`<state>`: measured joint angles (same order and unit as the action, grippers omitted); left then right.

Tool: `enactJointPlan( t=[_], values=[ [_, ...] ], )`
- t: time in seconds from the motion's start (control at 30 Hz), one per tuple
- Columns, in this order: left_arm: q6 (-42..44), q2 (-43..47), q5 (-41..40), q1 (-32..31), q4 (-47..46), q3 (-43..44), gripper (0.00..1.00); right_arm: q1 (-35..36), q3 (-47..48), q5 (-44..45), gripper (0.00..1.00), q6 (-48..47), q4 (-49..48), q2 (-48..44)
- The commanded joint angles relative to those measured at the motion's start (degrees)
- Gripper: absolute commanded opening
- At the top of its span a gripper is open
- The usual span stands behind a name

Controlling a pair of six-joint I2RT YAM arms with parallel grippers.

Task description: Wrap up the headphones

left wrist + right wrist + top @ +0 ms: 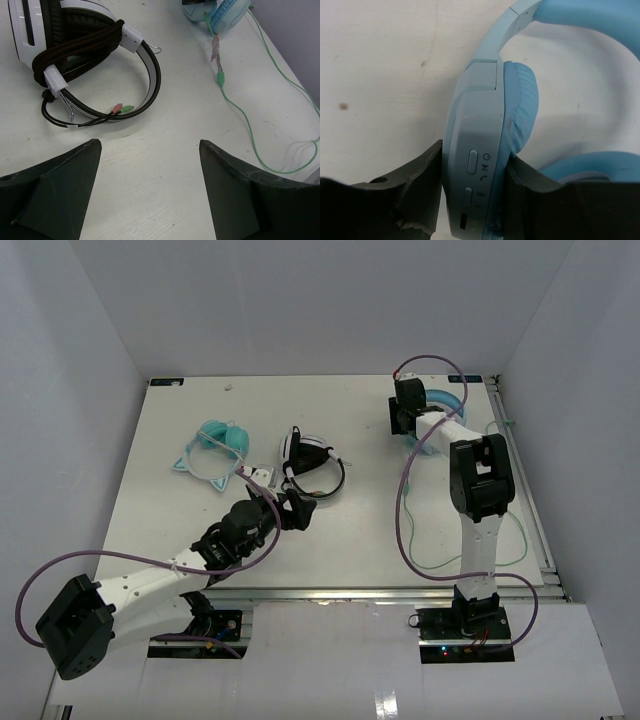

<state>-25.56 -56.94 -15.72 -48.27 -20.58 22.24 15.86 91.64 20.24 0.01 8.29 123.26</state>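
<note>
While my right gripper (474, 172) pinches the headphones (487, 75) by the far right corner, their cable (248, 131) trails toward the near edge. My left gripper (150, 172) gapes empty, well apart.

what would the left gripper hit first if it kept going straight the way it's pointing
The open left gripper has bare white table just ahead; then, probably, the dark curved headband of the black-and-white padded headphones. Depth is unclear.
</note>
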Motion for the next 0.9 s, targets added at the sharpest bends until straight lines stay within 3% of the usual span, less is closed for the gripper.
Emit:
enactJointPlan(
  t=[0.0, 0.03, 0.1, 0.23, 0.37, 0.47, 0.53, 0.63, 0.77, 0.87],
  values=[
    [-1.89, 6.38, 3.28, 0.02, 0.39, 1.76, 0.90, 0.17, -1.08, -10.93, 0.19, 2.83, 3.03, -14.27],
    [-2.47, 7.39, 3.77, 0.02, 0.06, 1.83, 0.90, 0.25, -1.76, -14.85, 0.08, 3.73, 3.68, -16.24],
    [-3.53, 10.58, 6.81, 0.02, 0.54, 3.30, 0.90, 0.62, -4.07, -21.82, 0.08, 7.53, 4.00, -24.26],
    [-2.64, 14.24, 11.70, 0.02, 3.35, 10.32, 0.90, 1.25, -9.20, -44.61, 0.08, 13.77, 2.41, -34.76],
    [1.49, 16.92, 10.68, 0.04, 10.45, 19.25, 0.90, 2.77, -16.38, -64.53, 0.08, 25.72, -7.65, -47.14],
    [5.61, 18.17, 7.70, 0.04, 14.19, 24.18, 0.90, 4.09, -23.04, -75.85, 0.08, 38.13, -22.35, -53.81],
    [11.01, 18.88, 6.46, 0.02, 15.05, 26.74, 0.90, 6.36, -25.51, -79.25, 0.08, 42.37, -30.84, -57.74],
    [17.53, 17.48, 5.86, 0.11, 17.99, 30.65, 0.89, 10.10, -28.04, -83.97, 0.08, 45.87, -34.41, -62.12],
    [21.54, 14.53, 5.14, 0.11, 24.26, 35.78, 0.84, 12.34, -33.83, -84.54, 0.08, 55.36, -44.13, -67.71],
    [22.96, 14.93, 6.57, 0.11, 22.19, 33.94, 0.82, 13.17, -36.78, -83.45, 0.08, 61.70, -52.64, -70.16]
  ],
)
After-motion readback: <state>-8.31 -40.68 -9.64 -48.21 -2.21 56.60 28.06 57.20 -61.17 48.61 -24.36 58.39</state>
